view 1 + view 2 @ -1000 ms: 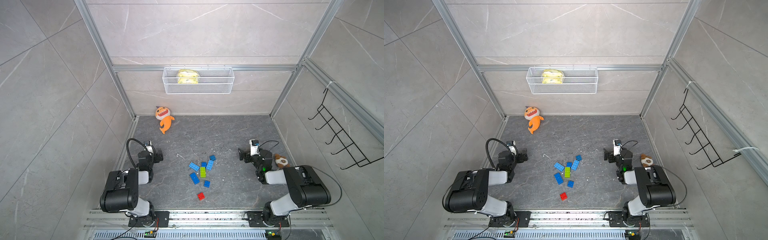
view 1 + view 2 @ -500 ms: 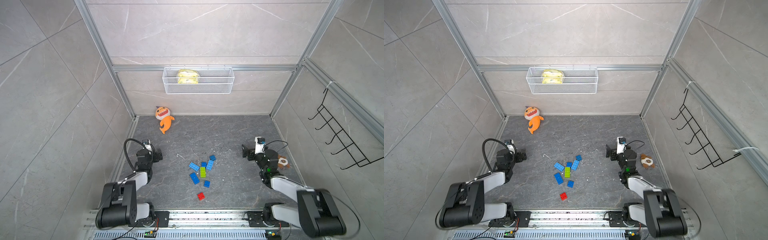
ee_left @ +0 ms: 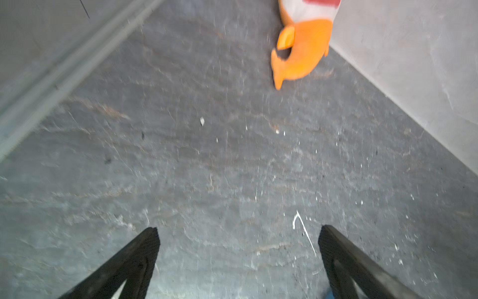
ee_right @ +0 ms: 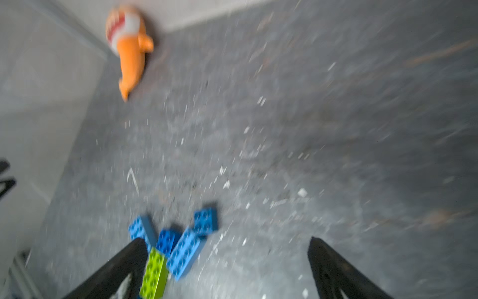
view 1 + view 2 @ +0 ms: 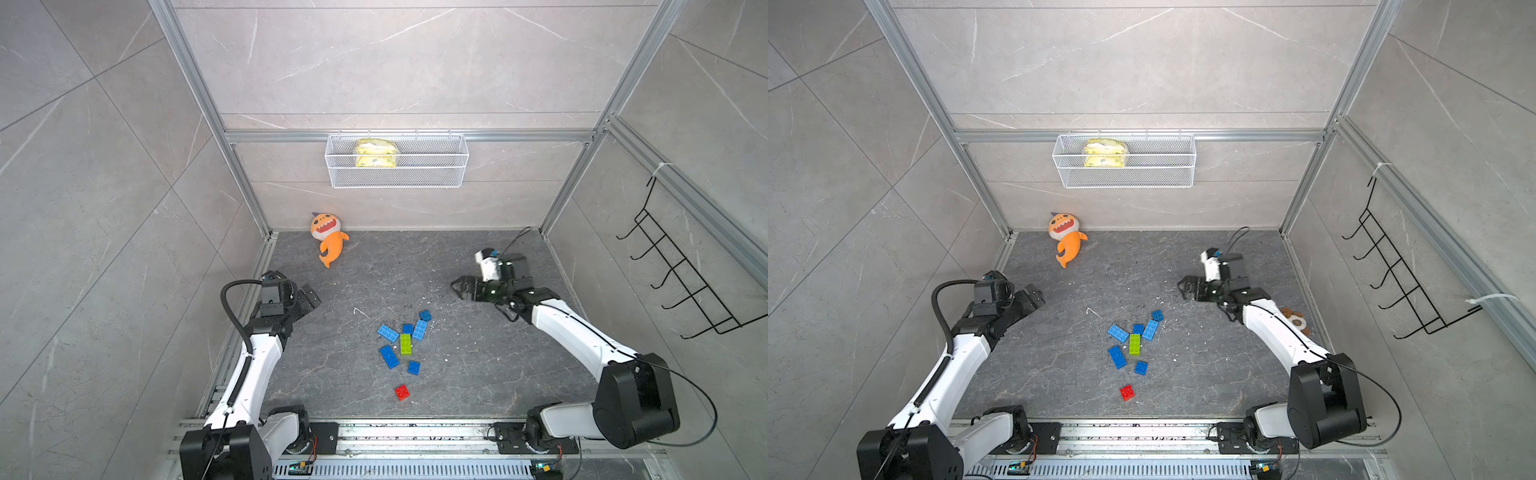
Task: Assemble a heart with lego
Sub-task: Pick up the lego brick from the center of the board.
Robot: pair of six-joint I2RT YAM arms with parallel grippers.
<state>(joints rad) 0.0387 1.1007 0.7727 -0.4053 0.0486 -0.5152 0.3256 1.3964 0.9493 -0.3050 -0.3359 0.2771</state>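
1. Eight lego bricks (image 5: pixel 405 344) lie loose in the middle of the gray floor (image 5: pixel 478 365), between the two arms.
2. The red brick (image 5: pixel 402 392) sits alone, closest to the arm bases.
3. The left gripper (image 5: pixel 312 296) is spread wide and holds nothing.
4. The right gripper (image 5: pixel 456 286) is spread wide too, and empty.
5. An orange toy fish (image 5: pixel 328 239) lies in the far corner.

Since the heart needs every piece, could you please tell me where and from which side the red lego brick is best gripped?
Grip the red brick across two opposite flat side walls, coming straight down from above. It lies studs up, clear of the nearest blue brick, so its sides look free; the studded top offers no hold. Line the grip up with its slightly skewed edges.
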